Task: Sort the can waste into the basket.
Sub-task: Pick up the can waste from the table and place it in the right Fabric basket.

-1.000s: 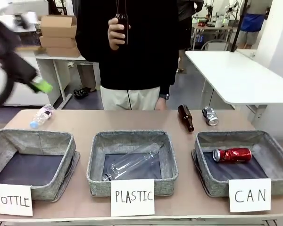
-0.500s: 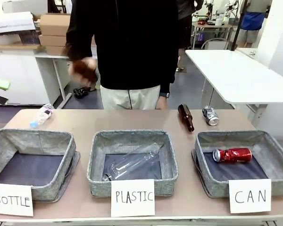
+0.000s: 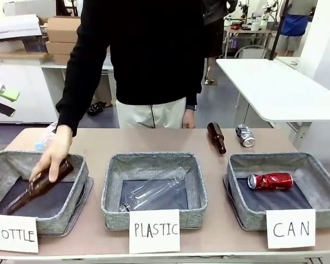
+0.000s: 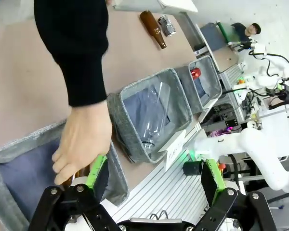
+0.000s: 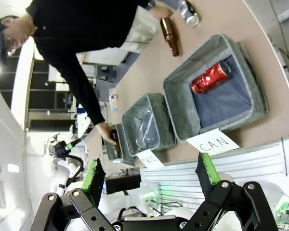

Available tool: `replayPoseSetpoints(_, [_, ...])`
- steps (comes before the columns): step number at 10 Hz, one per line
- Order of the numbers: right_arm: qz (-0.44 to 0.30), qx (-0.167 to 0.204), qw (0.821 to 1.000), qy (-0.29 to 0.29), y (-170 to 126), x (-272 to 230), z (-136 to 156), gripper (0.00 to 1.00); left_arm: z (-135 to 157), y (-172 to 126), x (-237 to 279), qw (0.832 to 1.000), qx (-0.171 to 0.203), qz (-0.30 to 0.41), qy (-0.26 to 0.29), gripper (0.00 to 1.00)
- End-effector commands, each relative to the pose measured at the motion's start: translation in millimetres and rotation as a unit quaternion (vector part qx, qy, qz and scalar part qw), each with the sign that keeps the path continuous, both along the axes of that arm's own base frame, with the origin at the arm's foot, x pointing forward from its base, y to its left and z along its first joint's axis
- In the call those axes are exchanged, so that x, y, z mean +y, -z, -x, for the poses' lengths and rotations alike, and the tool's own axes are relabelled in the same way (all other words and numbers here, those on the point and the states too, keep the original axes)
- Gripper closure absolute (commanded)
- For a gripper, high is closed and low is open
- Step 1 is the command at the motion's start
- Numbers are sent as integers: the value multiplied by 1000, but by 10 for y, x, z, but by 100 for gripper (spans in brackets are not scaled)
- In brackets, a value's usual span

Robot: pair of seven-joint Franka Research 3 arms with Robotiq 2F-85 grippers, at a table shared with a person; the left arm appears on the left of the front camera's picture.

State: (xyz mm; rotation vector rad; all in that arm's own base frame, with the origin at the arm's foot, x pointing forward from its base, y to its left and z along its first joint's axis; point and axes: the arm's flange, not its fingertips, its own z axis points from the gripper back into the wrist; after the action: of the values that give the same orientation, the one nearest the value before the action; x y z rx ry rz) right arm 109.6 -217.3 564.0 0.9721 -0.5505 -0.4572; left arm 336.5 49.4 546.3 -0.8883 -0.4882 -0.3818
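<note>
I am looking along my left gripper and its jaws are standing as wide as they go, gripping nothing; in the front view it is hanging at the far left, well apart from everything on the table; my right gripper is spreading its green pads just as wide, also carrying nothing, and is hovering high and well apart from the baskets.

Nearest me on the light brown table, a white paper sign reading "CAN" is leaning against the grey woven-fabric rectangular basket at the right; a shiny red small metal drink can is lying on its side on that basket's dark base; the middle grey fabric basket, signed "PLASTIC", is holding a clear plastic bottle lying slantwise; at the left grey fabric basket, signed "BOTTLE", a person's hand is gripping a brown glass bottle that is lying tilted inside it, neck toward me.

Farther off, beyond the "CAN" basket, a dented silver metal can is lying on the bare table, outside every basket, just beside a second brown glass bottle; a small clear plastic bottle is lying near the far left corner; behind the table the person in a black top is standing and reaching down.
</note>
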Motion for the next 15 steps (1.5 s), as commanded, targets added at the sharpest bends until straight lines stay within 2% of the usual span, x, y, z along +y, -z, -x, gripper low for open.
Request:
replayPoseSetpoints(1, [1, -15, 1000, -2, -21, -21, 98, 0, 18, 24, 63, 1000, -2, -3, 4, 0])
replayPoseSetpoints(2, [1, -15, 1000, -2, -21, -21, 98, 0, 18, 24, 63, 1000, -2, -3, 4, 0])
replayPoseSetpoints(3, [0, 0, 1000, 0, 0, 0, 0, 0, 18, 24, 63, 1000, -2, -3, 4, 0])
replayPoseSetpoints(4, [108, -9, 994, -2, -166, 192, -118, 0, 18, 24, 63, 1000, -2, -3, 4, 0])
replayPoseSetpoints(5, [259, -4, 966, -9, -344, 658, -592, 0, 18, 24, 63, 1000, -2, -3, 4, 0])
replayPoseSetpoints(6, [358, -6, 933, -42, -474, 1077, -1163, 0, 18, 24, 63, 1000, -2, -3, 4, 0])
replayPoseSetpoints(7, [450, 0, 892, -45, -486, 1326, -1603, 0, 18, 24, 63, 1000, -2, -3, 4, 0])
replayPoseSetpoints(8, [514, 21, 856, -50, -384, 1487, -1955, 0, 18, 24, 63, 1000, -2, -3, 4, 0])
replayPoseSetpoints(9, [540, 37, 835, -98, -230, 1622, -2116, 0, 18, 24, 63, 1000, -2, -3, 4, 0])
replayPoseSetpoints(10, [523, 42, 841, -133, -92, 1736, -2106, 0, 18, 24, 63, 1000, -2, -3, 4, 0])
replayPoseSetpoints(11, [456, 42, 873, -166, -173, 1745, -1836, 0, 18, 24, 63, 1000, -2, -3, 4, 0])
replayPoseSetpoints(12, [500, 3, 859, -112, -193, 2038, -2087, 0, 18, 24, 63, 1000, -2, -3, 4, 0])
replayPoseSetpoints(13, [500, 3, 859, -112, -193, 2038, -2087, 0, 18, 24, 63, 1000, -2, -3, 4, 0])
replayPoseSetpoints(14, [504, 25, 850, -147, -41, 1939, -2139, 0, 18, 24, 63, 1000, -2, -3, 4, 0])
replayPoseSetpoints(15, [509, 34, 853, -114, 8, 2074, -2560, 0, 18, 24, 63, 1000, -2, -3, 4, 0])
